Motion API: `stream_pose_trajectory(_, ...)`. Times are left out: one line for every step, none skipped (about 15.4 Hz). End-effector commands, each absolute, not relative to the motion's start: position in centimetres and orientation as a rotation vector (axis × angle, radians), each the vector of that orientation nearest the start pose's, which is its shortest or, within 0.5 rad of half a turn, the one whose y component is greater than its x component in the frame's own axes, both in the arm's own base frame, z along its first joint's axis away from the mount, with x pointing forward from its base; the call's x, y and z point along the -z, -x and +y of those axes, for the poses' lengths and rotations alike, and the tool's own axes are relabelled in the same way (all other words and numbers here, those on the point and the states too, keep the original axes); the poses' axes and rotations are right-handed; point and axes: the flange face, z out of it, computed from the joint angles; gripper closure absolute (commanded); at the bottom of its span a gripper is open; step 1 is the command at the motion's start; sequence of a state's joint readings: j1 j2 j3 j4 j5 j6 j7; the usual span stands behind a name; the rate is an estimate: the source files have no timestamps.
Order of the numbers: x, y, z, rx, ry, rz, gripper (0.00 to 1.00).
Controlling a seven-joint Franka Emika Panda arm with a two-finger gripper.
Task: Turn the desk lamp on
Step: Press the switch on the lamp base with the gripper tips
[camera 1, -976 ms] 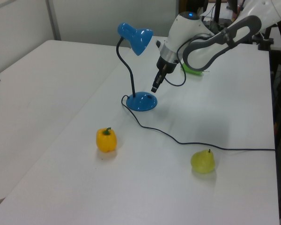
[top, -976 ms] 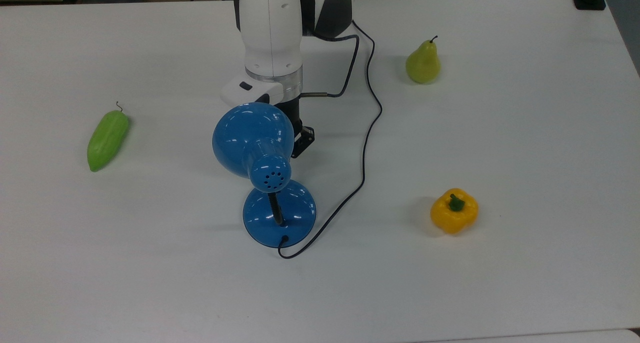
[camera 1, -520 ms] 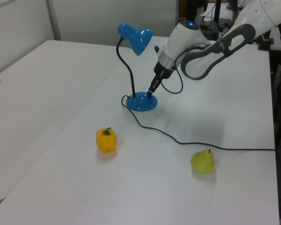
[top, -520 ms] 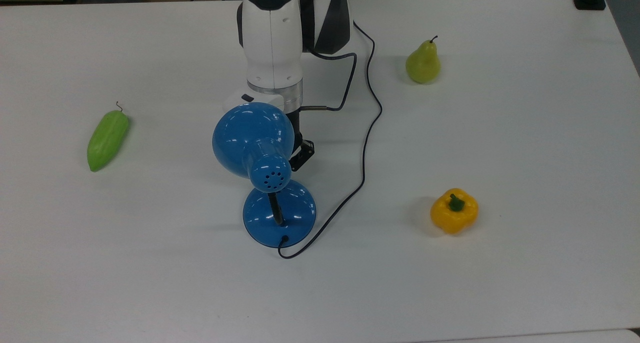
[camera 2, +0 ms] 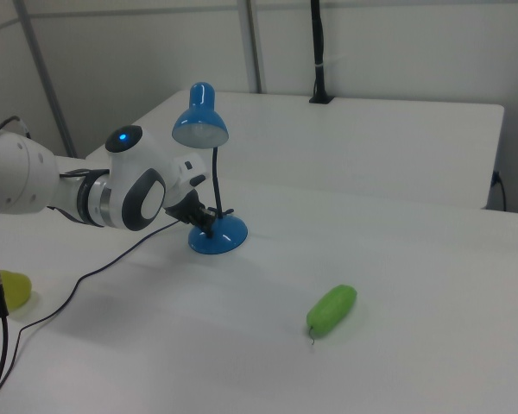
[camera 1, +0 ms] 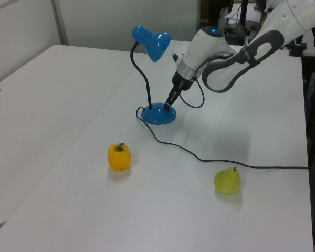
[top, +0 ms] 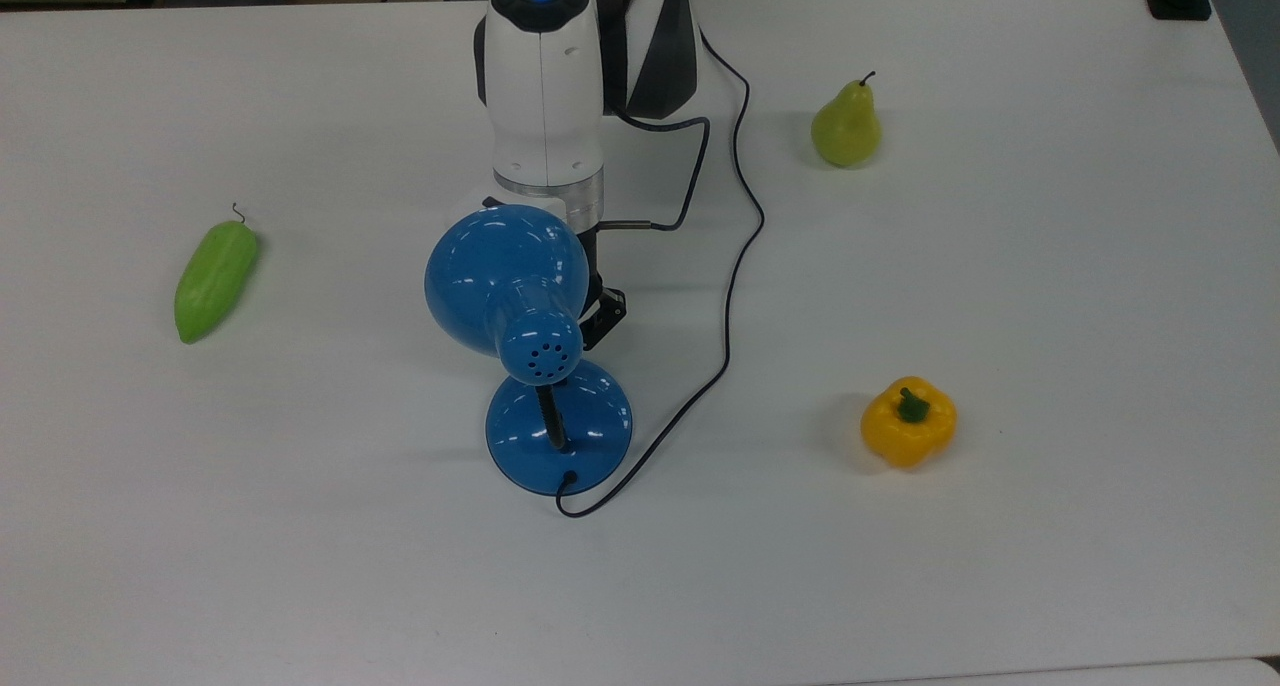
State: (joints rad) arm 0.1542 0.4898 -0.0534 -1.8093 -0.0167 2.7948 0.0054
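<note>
One desk lamp [camera 1: 151, 79] upright, shade facing arm; claw [camera 1: 169, 104] at base, opening unclear.

You had a glossy blue desk lamp [top: 507, 286] with a black neck and cord on a white counter [top: 1050, 296]. The arm [top: 545, 76] was white and black; the pear [top: 846, 126] yellow-green, the pepper [top: 908, 422] yellow, the gourd [top: 215, 279] light green.

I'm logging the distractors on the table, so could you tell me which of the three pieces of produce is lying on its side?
The long green vegetable, at the top view's left. It lies flat along its length, while the pear stands stem-up and the yellow bell pepper sits stem-up.
</note>
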Motion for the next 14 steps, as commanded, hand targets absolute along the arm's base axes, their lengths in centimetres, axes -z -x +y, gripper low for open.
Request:
stream_pose_trajectory(-32.1,-69.1,7.4,0.799,3.051,-0.194,1.00)
stream_pose_trajectory(-32.1,-69.1,7.4,0.799,3.051,-0.194,1.00)
stream_pose_trajectory(-32.0,-69.1,7.4,0.797,3.052,-0.194,1.00)
stream_pose_trajectory(-31.9,-69.2,7.4,0.804,3.049,-0.194,1.00)
stream_pose_trajectory(-31.8,-69.3,7.4,0.824,3.042,-0.193,1.00)
stream_pose_trajectory(-32.0,-69.3,7.4,0.849,3.034,-0.193,1.00)
stream_pose_trajectory(-32.0,-69.4,7.4,0.854,3.032,-0.193,1.00)
stream_pose_trajectory(-32.0,-69.4,7.4,0.854,3.033,-0.196,1.00)
stream_pose_trajectory(-31.9,-69.4,7.4,0.852,3.034,-0.198,1.00)
stream_pose_trajectory(-31.8,-69.3,7.5,0.851,3.037,-0.204,1.00)
stream_pose_trajectory(-31.3,-69.3,7.5,0.841,3.043,-0.213,1.00)
stream_pose_trajectory(-31.1,-69.3,7.5,0.837,3.047,-0.222,1.00)
stream_pose_trajectory(-30.9,-69.3,7.5,0.832,3.048,-0.223,1.00)
stream_pose_trajectory(-30.7,-69.3,7.5,0.828,3.050,-0.225,1.00)
